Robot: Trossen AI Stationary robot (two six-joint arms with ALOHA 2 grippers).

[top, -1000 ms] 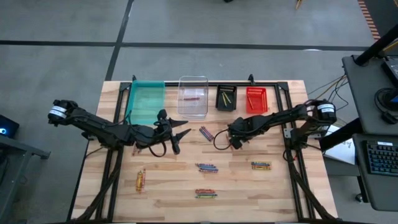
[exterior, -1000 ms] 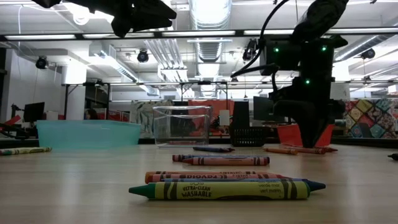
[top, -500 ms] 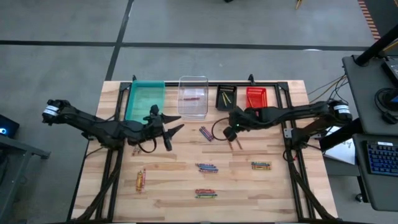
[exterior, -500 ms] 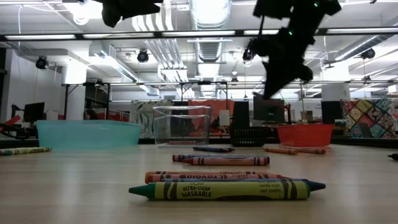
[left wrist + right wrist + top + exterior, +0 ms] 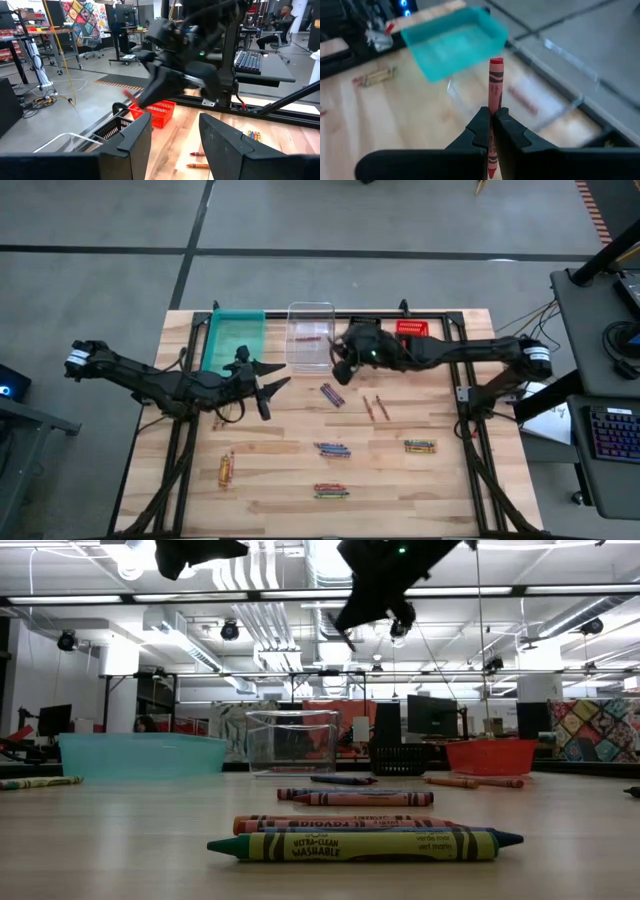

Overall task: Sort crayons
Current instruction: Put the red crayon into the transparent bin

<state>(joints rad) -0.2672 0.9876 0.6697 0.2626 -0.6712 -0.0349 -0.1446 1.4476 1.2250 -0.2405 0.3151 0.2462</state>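
Red crayon (image 5: 493,95): clamped upright between the right gripper's (image 5: 491,127) two fingers, its wrapped length rising past the fingertips, a short end showing below them. Fingers pressed together on it, touching nothing else.

Right gripper (image 5: 342,352), high view: raised off the table, just beside the clear bin's (image 5: 310,312) near right corner, arm stretched across from the right edge. Low view: gripper (image 5: 352,628) high above the bins.

Change over the last second: right gripper was low over the table by two loose crayons; now lifted and swung toward the clear bin. Two crayons (image 5: 374,408) lie uncovered on the wood where it was.

Left gripper (image 5: 270,387): fingers (image 5: 131,145) apart, empty, held above the table in front of the teal bin (image 5: 233,340); drifted slightly left and back from a second ago, opening unchanged.

Bins, back row, left to right: teal, clear with a red crayon (image 5: 308,336) inside, black bin (image 5: 114,131) mostly under the right arm, red bin (image 5: 412,328).

Loose crayons on table (image 5: 280,490):
- purple pair (image 5: 331,394), centre
- orange-yellow cluster (image 5: 226,468), front left
- mixed cluster (image 5: 333,449), centre front
- mixed cluster (image 5: 331,491), nearest edge
- mixed cluster (image 5: 419,446), front right
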